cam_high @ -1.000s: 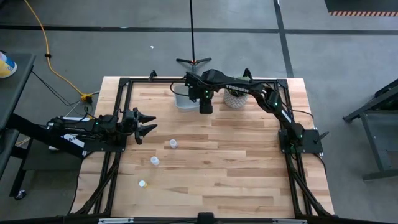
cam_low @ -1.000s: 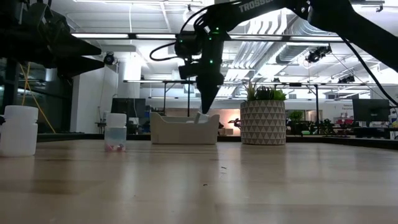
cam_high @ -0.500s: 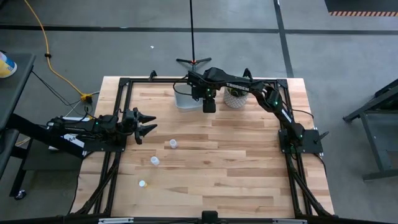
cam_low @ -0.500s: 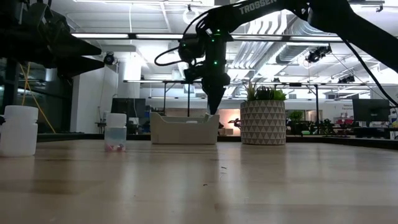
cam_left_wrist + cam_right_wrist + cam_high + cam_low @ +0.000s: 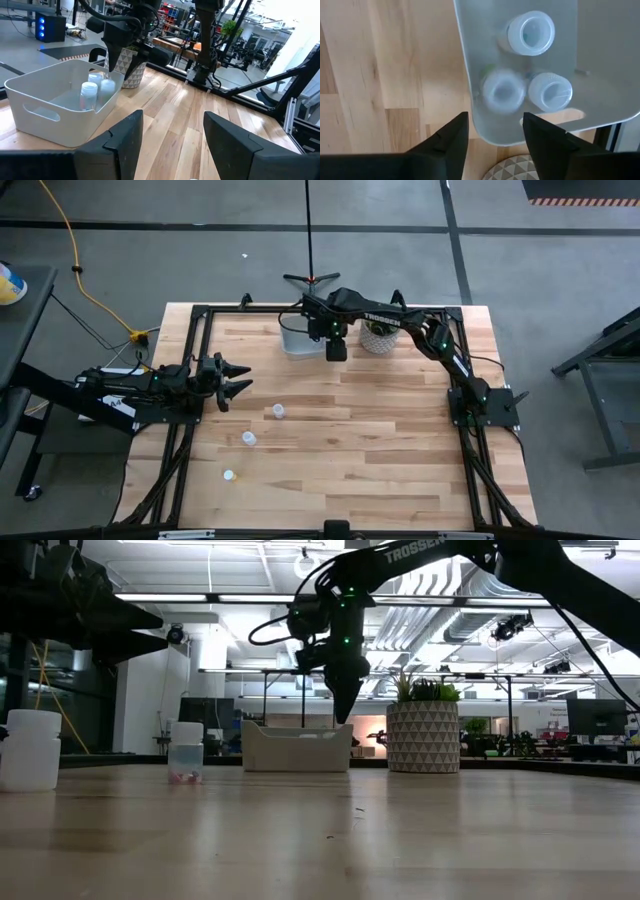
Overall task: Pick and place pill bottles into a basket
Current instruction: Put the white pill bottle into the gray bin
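High view puts the right gripper [image 5: 336,350] in the upper middle of the frame, poised at the near right corner of the basket [image 5: 293,342], which sits against the far table edge beside the potted plant [image 5: 378,337] in its white patterned pot. Its fingers are spread moderately and carry nothing; the right wrist view looks straight down between them onto three pill bottles in the basket [image 5: 530,55], so this looks like the pause just after a drop, the arm held high enough to clear the basket's low wall. Those three stand upright and bunched in one corner, probably because each release happens over the same spot.

Three loose pill bottles [image 5: 278,411] are in the lower left of centre in the high view, strung in a diagonal line and well apart from each other and from the basket. The nearest to the basket is the likely next pick.

The left gripper [image 5: 232,380] waits at the left side of the table, fingers wide apart and empty, pointing toward the middle; from there it stays out of the right arm's path.

On the right arm, white lettering reads "TROSSEN" [image 5: 412,551] in the low view, partly cut off. Nothing is readable on any bottle.
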You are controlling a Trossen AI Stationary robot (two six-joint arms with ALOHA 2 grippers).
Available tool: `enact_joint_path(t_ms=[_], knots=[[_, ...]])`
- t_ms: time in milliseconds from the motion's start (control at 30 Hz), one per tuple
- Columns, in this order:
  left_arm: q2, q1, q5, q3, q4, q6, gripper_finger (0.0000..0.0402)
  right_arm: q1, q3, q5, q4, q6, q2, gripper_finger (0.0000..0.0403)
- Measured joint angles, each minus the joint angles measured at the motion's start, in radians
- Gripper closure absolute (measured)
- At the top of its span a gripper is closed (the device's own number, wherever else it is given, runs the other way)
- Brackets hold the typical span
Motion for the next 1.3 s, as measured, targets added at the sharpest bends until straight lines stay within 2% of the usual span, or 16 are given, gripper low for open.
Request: enact_joint_path(t_ms=[233, 433, 567, 733, 867, 1000, 1100, 1200, 1300], knots=[[0.0, 0.0, 0.0, 0.0, 0.0, 0.0, 0.0158, -0.002, 0.0, -0.021, 0.004, 0.056, -0.003, 0.0221], [0.0, 0.0, 0.0, 0.0, 0.0, 0.0, 0.0158, -0.012, -0.001, -0.213, 0.074, 0.166, -0.08, 0.024], [0.0, 0.0, 0.0, 0.0, 0.0, 0.0, 0.0158, 0.012, -0.001, -0.323, 0.195, 0.223, -0.168, 0.0261], [0.0, 0.0, 0.0, 0.0, 0.0, 0.0, 0.0158, 0.103, 0.003, -0.292, 0.398, 0.245, -0.244, 0.0292], [0.0, 0.0, 0.0, 0.0, 0.0, 0.0, 0.0158, 0.179, -0.013, -0.275, 0.503, 0.269, -0.244, 0.032], [0.0, 0.0, 0.0, 0.0, 0.001, 0.0, 0.0158, 0.241, -0.21, -0.278, 0.769, 0.354, -0.249, 0.0347], [0.0, 0.0, 0.0, 0.0, 0.001, 0.0, 0.0158, 0.27, -0.391, -0.237, 0.923, 0.442, -0.27, 0.0365], [0.0, 0.0, -0.001, 0.0, 0.001, 0.0, 0.0158, 0.276, -0.569, -0.21, 1.011, 0.51, -0.369, 0.0381], [0.0, 0.0, -0.005, 0.0, 0.001, 0.0, 0.0158, 0.277, -0.795, -0.181, 1.155, 0.571, -0.522, 0.0392]])
